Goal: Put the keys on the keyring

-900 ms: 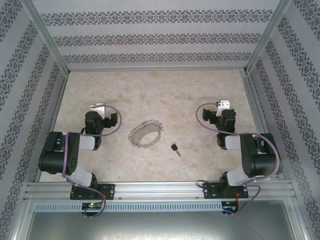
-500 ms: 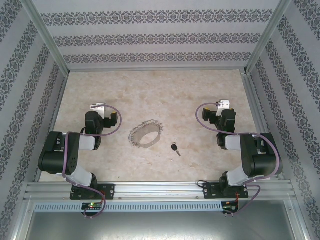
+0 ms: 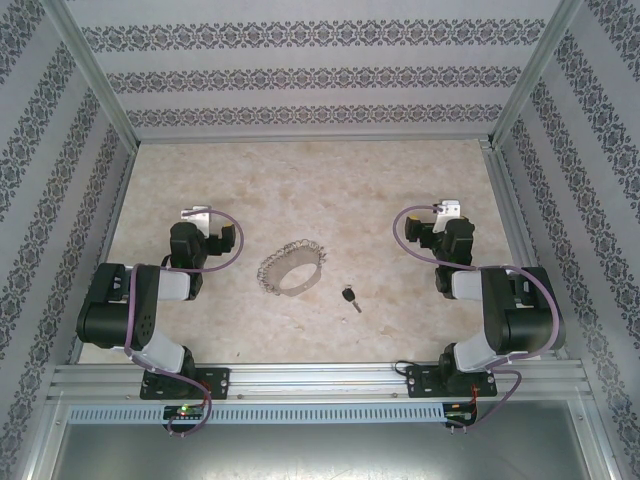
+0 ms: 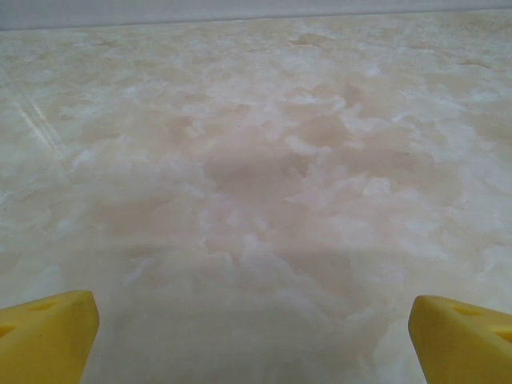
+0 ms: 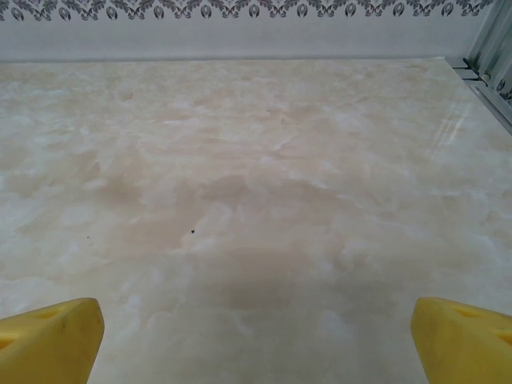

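The right gripper (image 3: pixel 449 208) is holding still; with it and the left gripper (image 3: pixel 194 213) both spread wide, I am aiming squarely for the key (image 3: pixel 349 296) beside the keyring (image 3: pixel 291 271).

You find the keyring (image 3: pixel 291 271) on the table (image 3: pixel 330 180), toward its near edge and a little left of centre, between the left arm (image 3: pixel 130 305) and the right arm (image 3: pixel 510 310). The key (image 3: pixel 349 297) lies just right of it, nearer that edge, not touching.

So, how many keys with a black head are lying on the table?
1. The key lies on the table, just right of the keyring and apart from it. The silver fringe on the keyring is too small to tell what it holds.
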